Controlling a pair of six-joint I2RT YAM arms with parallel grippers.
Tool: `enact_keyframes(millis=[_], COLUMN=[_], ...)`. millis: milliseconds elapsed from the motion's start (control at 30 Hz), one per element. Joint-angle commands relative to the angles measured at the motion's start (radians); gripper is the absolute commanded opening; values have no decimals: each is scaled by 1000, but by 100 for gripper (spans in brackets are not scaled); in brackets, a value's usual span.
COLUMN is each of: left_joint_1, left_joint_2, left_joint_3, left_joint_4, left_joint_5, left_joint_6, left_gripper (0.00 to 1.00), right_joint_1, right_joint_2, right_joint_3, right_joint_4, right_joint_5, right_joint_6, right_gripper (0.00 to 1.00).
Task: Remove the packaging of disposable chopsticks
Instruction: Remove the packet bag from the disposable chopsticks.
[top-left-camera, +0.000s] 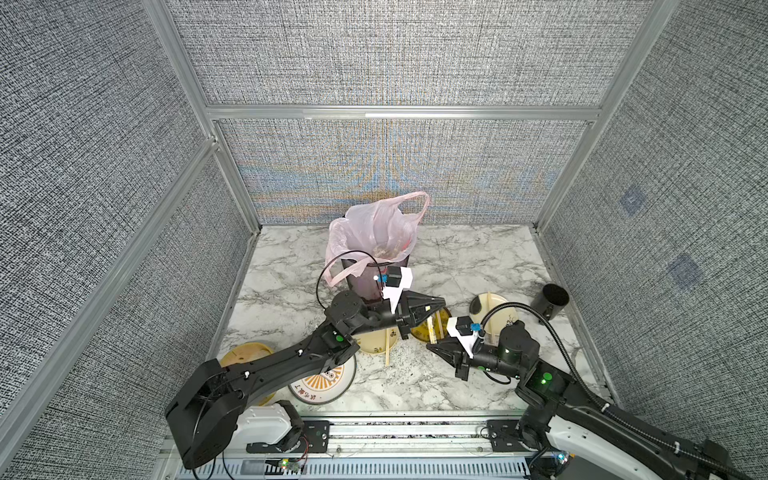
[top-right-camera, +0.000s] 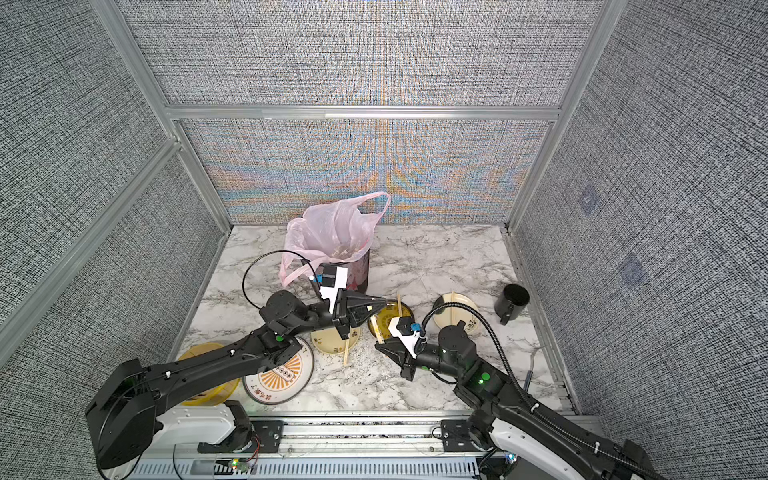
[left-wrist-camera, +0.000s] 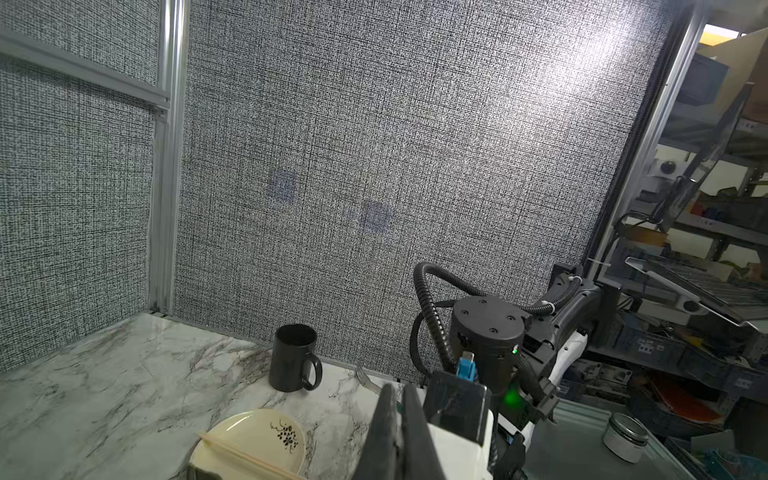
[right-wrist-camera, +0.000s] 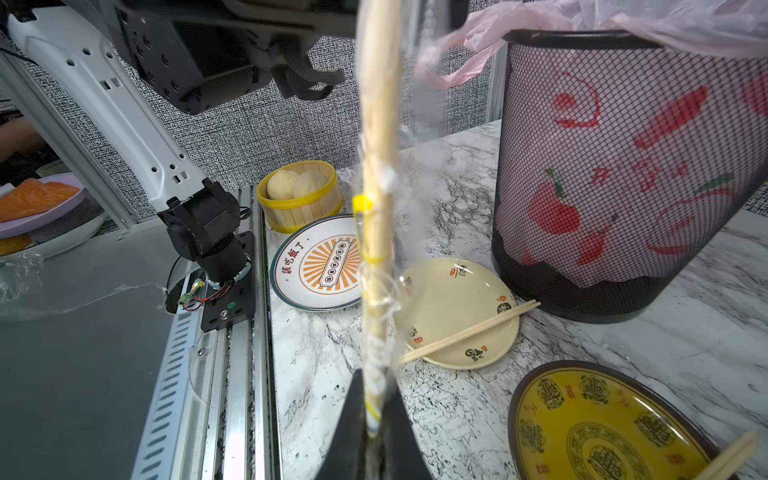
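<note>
My right gripper (right-wrist-camera: 376, 419) (top-left-camera: 431, 348) is shut on one end of a pair of disposable chopsticks (right-wrist-camera: 376, 124) that is still in its clear packaging (right-wrist-camera: 415, 83), which is scrunched along the sticks. The wrapped pair rises from those jaws toward my left gripper (top-left-camera: 441, 305) (left-wrist-camera: 399, 415). The left gripper is shut just above the yellow plate (top-left-camera: 419, 332), and the sleeve's far end appears pinched in it. Bare pairs lie on a cream plate (right-wrist-camera: 469, 332), on the yellow plate (right-wrist-camera: 727, 457) and on the right cream plate (left-wrist-camera: 249, 457).
A black mesh bin lined with a pink bag (top-left-camera: 374, 266) stands behind the left gripper. A black mug (top-left-camera: 552, 299) is at the far right. A striped plate (top-left-camera: 328, 382) and a yellow steamer basket with buns (right-wrist-camera: 299, 195) sit under the left arm near the front rail.
</note>
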Motion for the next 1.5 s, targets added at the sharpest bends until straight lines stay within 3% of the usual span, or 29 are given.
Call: enact_keyframes(millis=[0,833,967,1467], left_joint_1=[-2,-3,-2,-2], left_joint_2=[-3,-13,-10,-47], left_joint_3=[-12,-38,-41,-12], left_joint_4=[-58,-135,-128,-170], left_joint_5=[34,33,42,43], left_joint_6=[7,47,46,51], left_gripper=[5,8,1,0], right_joint_1=[1,1,1,1], right_joint_2=[-13,48,52,40], right_joint_3=[16,85,82,79], right_joint_4=[117,128,131,114], right_joint_5=[16,5,7,16], right_joint_6=[12,6,4,-6], right_gripper=[0,0,0,0])
